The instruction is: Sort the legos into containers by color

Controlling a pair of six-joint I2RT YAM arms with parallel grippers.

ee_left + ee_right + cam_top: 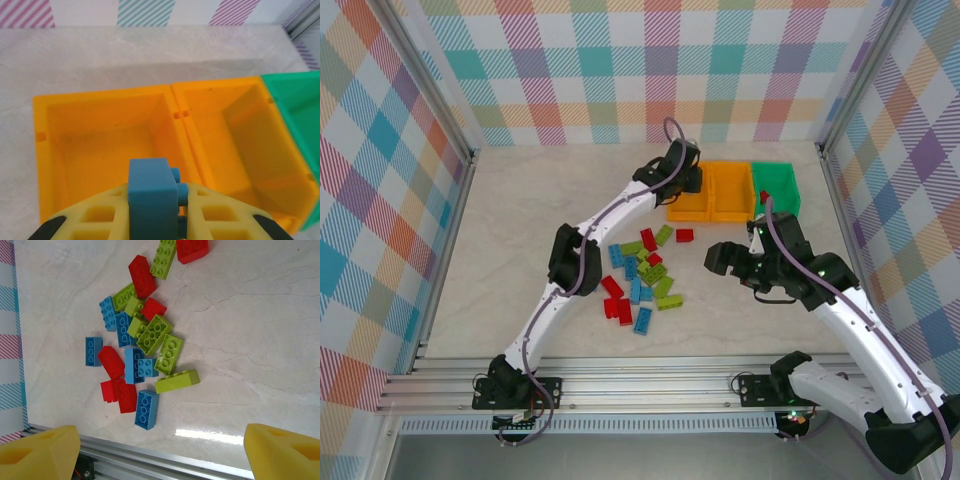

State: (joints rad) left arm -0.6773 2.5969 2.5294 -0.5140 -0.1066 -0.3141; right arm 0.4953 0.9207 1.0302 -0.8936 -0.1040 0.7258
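Note:
My left gripper (155,220) is shut on a blue lego (152,197) and hangs over the left orange bin (107,135), which looks bare inside. In the top view the left gripper (682,178) sits at that bin (688,208). To its right stand the middle orange bin (731,190) and the green bin (777,185), with a red piece (764,195) in the green one. Blue, red and lime green legos (640,280) lie scattered mid-table; among them a red brick lies nearest the right gripper (160,450), which hangs open above the table with nothing between its fingers.
The aluminium rail (150,457) runs along the near table edge, just below the pile in the right wrist view. Checkered walls (640,70) enclose the table. Bare marble surface (520,200) lies left of the bins and the pile.

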